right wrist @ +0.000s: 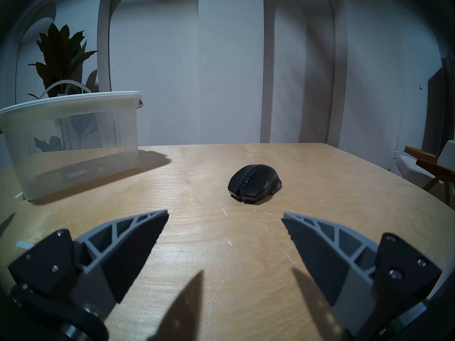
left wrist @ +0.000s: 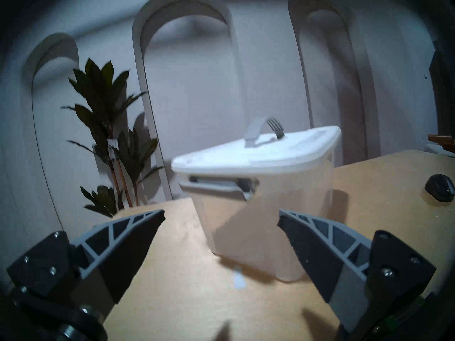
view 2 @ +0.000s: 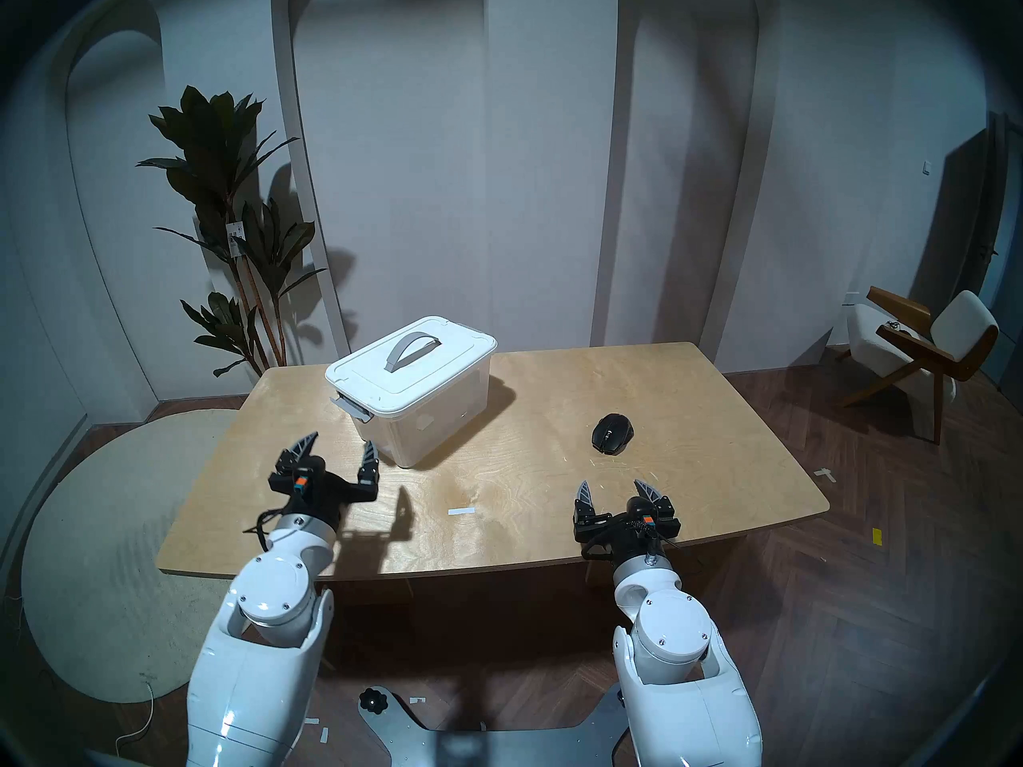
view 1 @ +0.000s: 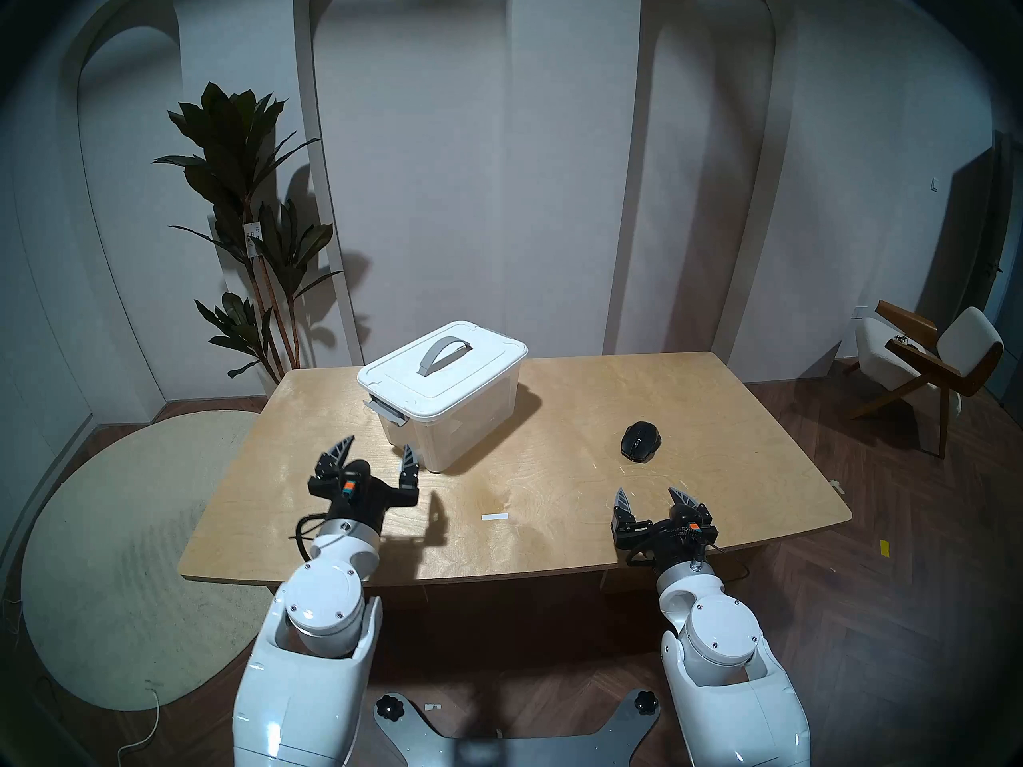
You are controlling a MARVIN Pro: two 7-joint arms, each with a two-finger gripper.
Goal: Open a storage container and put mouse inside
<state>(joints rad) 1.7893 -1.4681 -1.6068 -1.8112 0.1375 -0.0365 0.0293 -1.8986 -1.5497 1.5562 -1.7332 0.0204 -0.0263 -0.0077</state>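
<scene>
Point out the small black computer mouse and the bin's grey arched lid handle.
Small black computer mouse (right wrist: 254,184), right wrist view, its top shell.
Grey arched lid handle (view 1: 445,352), head left view, middle of the arch.

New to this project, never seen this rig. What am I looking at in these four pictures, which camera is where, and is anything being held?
It is a robot with two white arms, each ending in a two-fingered claw. Two pictures come from cameras on its head, looking down at a light wooden table. The other two come from a camera on each wrist, with that claw's fingers at the bottom corners.

On the table: a clear plastic storage container with its white lid on, and to its right a small black computer mouse. A small white strip lies near the front.

The left claw is open in front of the container; the right claw is open in front of the mouse. Neither holds anything.
</scene>
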